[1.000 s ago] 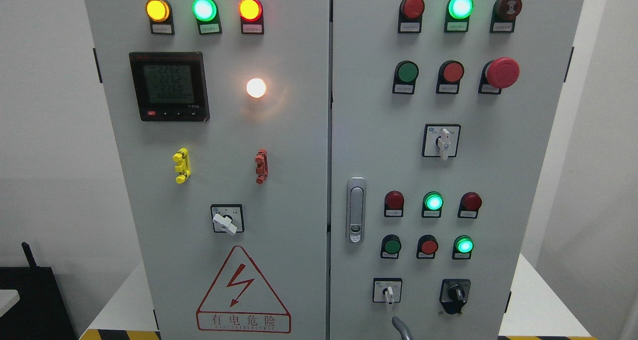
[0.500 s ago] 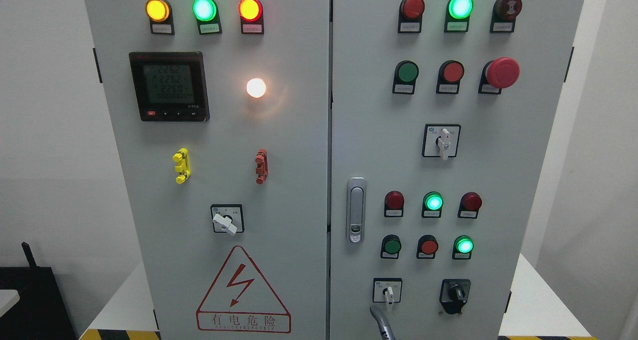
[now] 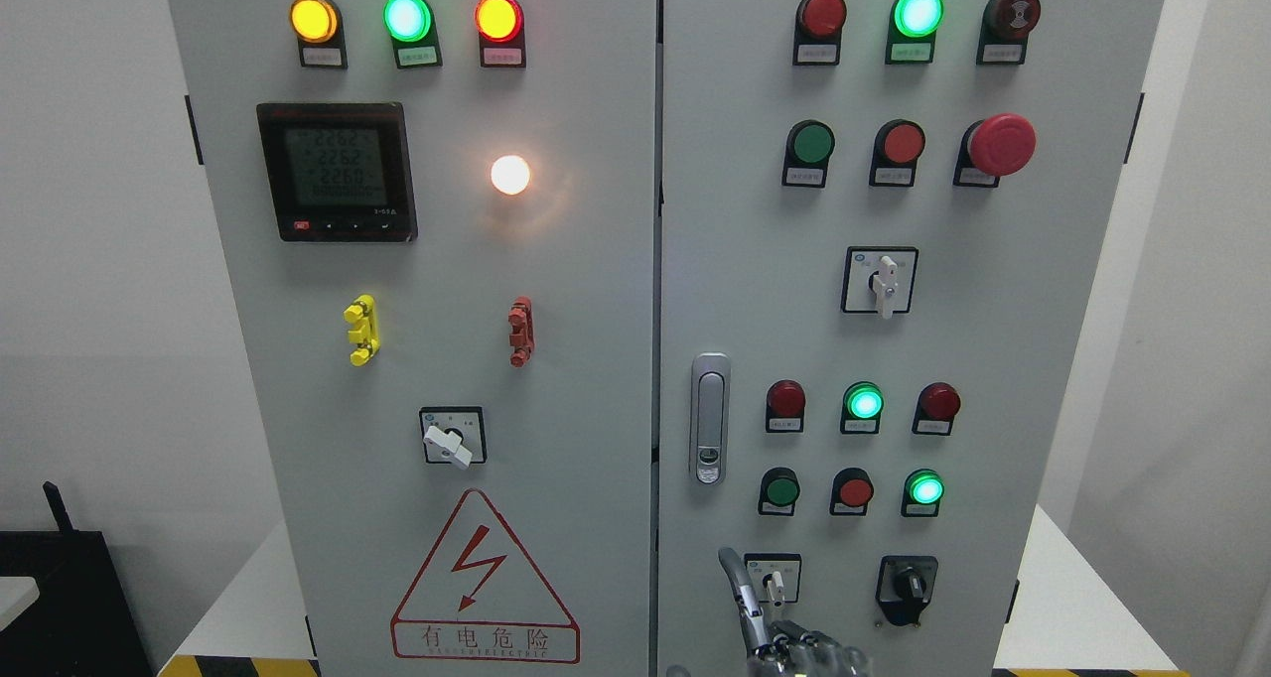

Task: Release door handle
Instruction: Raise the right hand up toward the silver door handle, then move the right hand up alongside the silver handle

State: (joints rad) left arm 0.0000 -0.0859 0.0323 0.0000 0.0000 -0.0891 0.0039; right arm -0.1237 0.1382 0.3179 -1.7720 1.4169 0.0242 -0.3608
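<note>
The silver door handle [image 3: 709,419] sits upright in its recess on the left edge of the right cabinet door [image 3: 993,359], which is closed. My right hand [image 3: 773,625] comes up from the bottom edge, well below the handle and apart from it. One metal finger [image 3: 736,578] stretches upward beside a small white selector switch [image 3: 773,580]; the other knuckles show bent at the frame's edge. The hand holds nothing. The left arm is out of view.
The grey cabinet carries lit lamps, push buttons, a red mushroom stop button [image 3: 1001,144], a black rotary switch [image 3: 906,588], a meter [image 3: 336,171] and a hazard triangle [image 3: 484,583]. It stands on a white floor [image 3: 1072,617] with striped hazard tape.
My right hand has risen from the bottom edge: first only a fingertip showed, now the finger and knuckles are in view, shifted slightly left toward the door's inner edge.
</note>
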